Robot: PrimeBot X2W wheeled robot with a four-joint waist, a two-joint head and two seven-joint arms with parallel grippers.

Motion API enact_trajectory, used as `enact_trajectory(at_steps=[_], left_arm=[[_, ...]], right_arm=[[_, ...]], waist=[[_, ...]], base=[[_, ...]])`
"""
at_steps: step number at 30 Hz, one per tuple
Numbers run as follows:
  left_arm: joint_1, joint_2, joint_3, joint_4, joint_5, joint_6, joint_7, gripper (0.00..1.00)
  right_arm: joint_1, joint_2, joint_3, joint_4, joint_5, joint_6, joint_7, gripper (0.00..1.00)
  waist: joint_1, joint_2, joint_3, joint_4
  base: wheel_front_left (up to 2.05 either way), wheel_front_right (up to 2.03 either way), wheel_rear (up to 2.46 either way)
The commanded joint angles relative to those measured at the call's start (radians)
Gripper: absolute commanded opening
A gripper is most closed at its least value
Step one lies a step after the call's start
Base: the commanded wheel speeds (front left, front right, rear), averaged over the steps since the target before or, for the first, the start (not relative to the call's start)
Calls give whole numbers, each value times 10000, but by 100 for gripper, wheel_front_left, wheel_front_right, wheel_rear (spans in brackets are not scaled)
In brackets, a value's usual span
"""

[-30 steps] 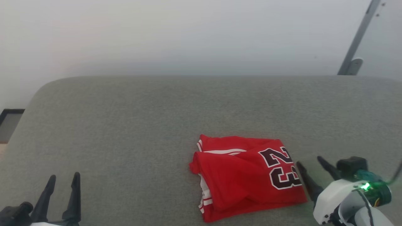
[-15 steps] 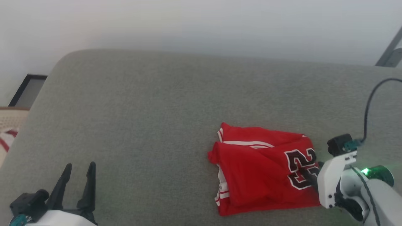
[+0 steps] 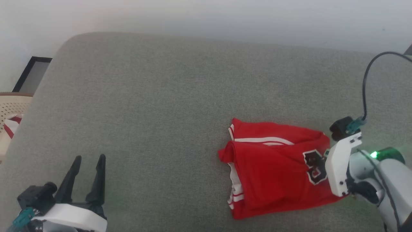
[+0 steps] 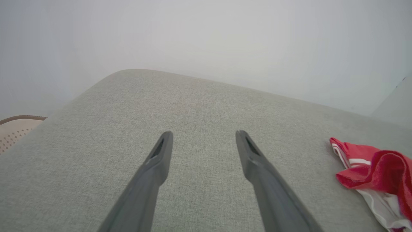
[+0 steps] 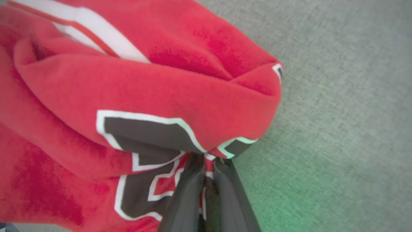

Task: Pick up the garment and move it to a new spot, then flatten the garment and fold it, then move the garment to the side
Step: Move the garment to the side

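White wrist shell, black cable, 2 dark fingers

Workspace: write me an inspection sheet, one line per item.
Surface: grey fabric cushion, rounded far corner.
Job's things: red garment, folded, lying at the right, its right edge bunched and lifted.
Clutter: nothing seen.
Claws: left claw open over bare cushion, apart from the garment; right claw shut on the garment at the number print.
Cables: black cable arching above the right wrist.
Surroundings: pale wall behind; beige perforated item and dark frame at the left.
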Motion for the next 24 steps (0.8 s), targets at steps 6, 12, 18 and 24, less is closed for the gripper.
enact_trajectory(at_steps=[6, 12, 18, 24], left_arm=[[-563, 110, -172, -72, -31, -10, -44, 100], [-1009, 210, -412, -164, 37, -10, -44, 100], [-1699, 361, -886, -276, 123, -10, -44, 100], [-2617, 577, -1617, -421, 154, -10, -43, 100]], right_arm=[[-485, -305, -617, 160, -336, -49, -298, 0], [-890, -560, -1110, 143, -722, -40, -404, 0], [-1452, -1030, -1650, 164, -1334, -38, -502, 0], [-2202, -1518, -1997, 344, -2111, -38, -793, 0]], waist=[[0, -1, 204, -388], [0, -1, 433, -870], [0, -1, 843, -1552], [0, -1, 1359, -2207]], base=[[0, 0, 0], [0, 0, 0], [0, 0, 0], [0, 0, 0]])
